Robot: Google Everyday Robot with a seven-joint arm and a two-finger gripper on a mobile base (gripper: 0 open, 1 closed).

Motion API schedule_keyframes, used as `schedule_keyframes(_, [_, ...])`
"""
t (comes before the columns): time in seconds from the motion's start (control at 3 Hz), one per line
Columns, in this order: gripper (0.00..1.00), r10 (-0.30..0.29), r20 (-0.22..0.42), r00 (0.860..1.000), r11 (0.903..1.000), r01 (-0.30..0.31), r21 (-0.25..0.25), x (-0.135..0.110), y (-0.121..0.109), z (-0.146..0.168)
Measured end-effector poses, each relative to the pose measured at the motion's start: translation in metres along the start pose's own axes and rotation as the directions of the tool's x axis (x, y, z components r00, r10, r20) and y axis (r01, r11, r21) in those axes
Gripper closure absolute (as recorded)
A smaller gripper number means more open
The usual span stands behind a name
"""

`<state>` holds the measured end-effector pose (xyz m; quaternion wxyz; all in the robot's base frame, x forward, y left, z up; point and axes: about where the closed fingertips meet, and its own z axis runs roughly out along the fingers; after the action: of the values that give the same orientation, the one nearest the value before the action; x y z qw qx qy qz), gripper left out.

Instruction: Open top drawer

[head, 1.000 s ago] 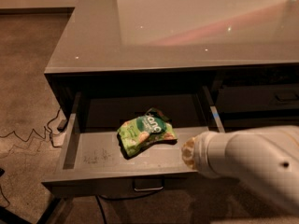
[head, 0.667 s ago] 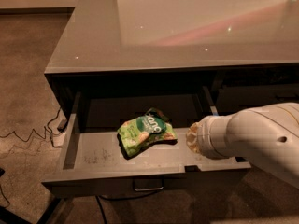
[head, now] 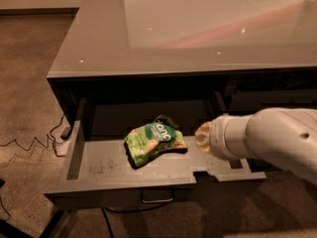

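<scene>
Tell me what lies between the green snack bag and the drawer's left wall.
Only bare, scuffed tray floor of the top drawer, in the camera view. The gripper hangs right of the snack bag.

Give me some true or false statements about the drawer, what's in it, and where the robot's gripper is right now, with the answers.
1. The top drawer is pulled out. True.
2. Its tray holds nothing. False: a green snack bag lies in it.
3. The gripper is over the drawer's right part as pictured. True.
4. The gripper has lifted the bag. False: the bag lies on the tray beside it.
5. A metal pull sits on the drawer's front. True.
</scene>
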<state>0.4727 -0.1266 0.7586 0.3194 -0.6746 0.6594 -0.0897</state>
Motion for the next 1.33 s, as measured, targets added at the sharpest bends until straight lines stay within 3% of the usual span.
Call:
schedule_keyframes(0.33, [1.0,0.068,0.102,0.992,0.9952,-0.075,0.063,0.004,-0.036,0.022])
schedule_keyframes(0.67, [1.0,0.117,0.169,0.979,0.9922,-0.123,0.023,0.008,-0.052,0.056])
schedule_keyframes(1.0, [1.0,0.142,0.181,0.973,0.9892,-0.133,-0.063,0.016,-0.049,0.085])
schedule_keyframes(1.33, [1.0,0.124,0.178,0.976,0.9849,-0.099,-0.142,0.026,-0.032,0.095])
